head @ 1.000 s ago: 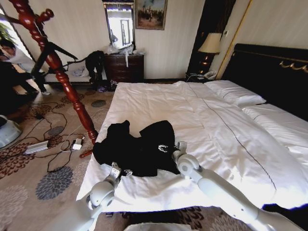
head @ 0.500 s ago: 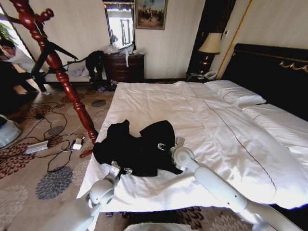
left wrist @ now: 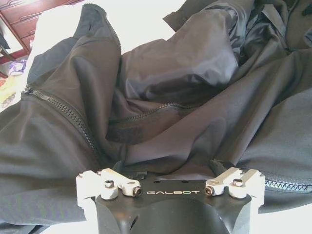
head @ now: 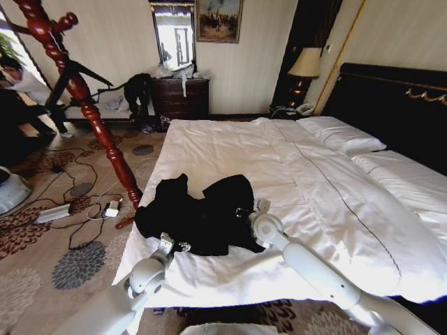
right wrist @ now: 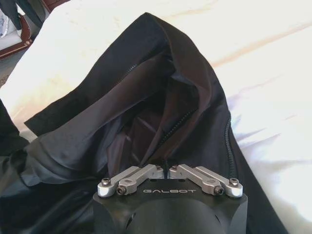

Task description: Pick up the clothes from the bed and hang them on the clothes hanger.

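Wide bed (head: 230,150) under a wrinkled white duvet, black headboard (head: 391,105) with gold trim at the right of the frame.
Carries the black clothes (head: 199,213) crumpled in a heap at lower centre, close to the near left corner of the duvet; white pillows (head: 342,136) lined up against the headboard at upper right. Stands on patterned carpet (head: 63,244) with grey flower shapes at lower left.

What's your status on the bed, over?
Right claw shut on the black zippered garment. Left claw open at its near edge. Garment on the white bed; red-brown coat stand left.
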Tool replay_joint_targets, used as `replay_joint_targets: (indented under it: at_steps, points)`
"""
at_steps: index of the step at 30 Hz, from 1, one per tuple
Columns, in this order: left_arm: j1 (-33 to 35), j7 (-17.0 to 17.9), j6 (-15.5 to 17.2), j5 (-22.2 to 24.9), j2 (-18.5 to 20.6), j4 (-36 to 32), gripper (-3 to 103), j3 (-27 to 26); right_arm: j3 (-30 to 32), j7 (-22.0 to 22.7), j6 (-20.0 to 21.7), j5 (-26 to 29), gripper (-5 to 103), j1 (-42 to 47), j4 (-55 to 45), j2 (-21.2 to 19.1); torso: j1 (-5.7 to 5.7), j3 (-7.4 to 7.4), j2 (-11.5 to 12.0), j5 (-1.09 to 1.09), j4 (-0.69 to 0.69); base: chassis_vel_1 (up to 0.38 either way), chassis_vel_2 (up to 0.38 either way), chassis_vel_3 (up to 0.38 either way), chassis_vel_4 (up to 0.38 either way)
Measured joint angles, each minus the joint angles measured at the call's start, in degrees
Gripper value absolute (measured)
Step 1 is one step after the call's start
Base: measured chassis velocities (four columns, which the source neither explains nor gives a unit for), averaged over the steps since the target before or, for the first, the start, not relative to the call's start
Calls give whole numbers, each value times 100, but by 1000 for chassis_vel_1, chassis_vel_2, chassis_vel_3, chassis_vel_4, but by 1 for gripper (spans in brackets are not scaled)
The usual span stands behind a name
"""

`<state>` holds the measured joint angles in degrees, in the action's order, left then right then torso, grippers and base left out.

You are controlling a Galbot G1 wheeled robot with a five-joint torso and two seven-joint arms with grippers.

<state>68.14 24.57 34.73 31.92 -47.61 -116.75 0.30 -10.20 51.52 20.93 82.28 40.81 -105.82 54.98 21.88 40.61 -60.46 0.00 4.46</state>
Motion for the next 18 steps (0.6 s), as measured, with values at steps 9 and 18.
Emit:
replay_joint_targets:
  at_steps: [9,18]
  points:
    - [78,2,7,-21,51,31,100,-1,74,-345,116,-539,0,-146,17,-264,0,0,0,0,1,0,0,0,0]
    - [365,75,110,-113,-1,143,100,13,234,-672,170,-821,0,-657,66,-523,0,0,0,0,0,0,0,0,0]
